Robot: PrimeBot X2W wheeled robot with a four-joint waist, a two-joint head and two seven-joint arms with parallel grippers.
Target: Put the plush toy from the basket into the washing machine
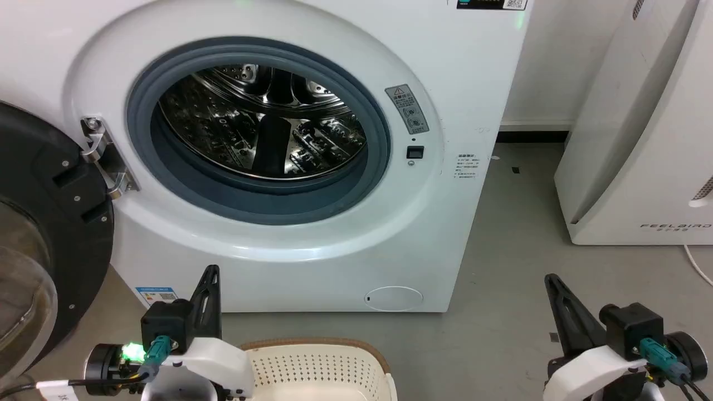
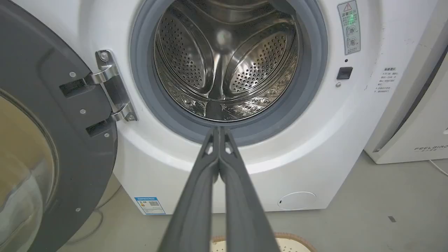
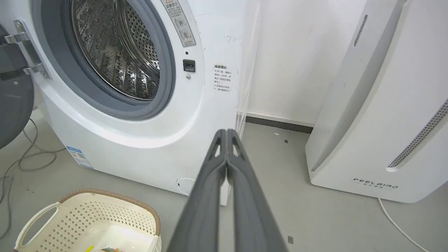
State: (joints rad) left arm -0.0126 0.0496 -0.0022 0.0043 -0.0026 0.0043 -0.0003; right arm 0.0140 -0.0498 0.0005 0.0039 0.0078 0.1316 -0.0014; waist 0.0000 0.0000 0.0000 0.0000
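"FEELBIRD" lettering [image 1: 675,226] low on white appliance [image 1: 640,139]. Grey sticker [image 1: 407,108] with red warning triangle right of washing machine [image 1: 473,67] porthole, print illegible. Small text sticker [image 1: 467,167] nearby and blue-edged QR sticker [image 1: 157,295] bottom left: unreadable.

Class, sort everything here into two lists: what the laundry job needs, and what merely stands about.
Job: large white front-loading washing machine, door open; cream perforated plastic basket, a yellow scrap inside, perhaps the toy; left gripper; right gripper, both shut.
Standing about: tall white FEELBIRD appliance; grey floor cables.
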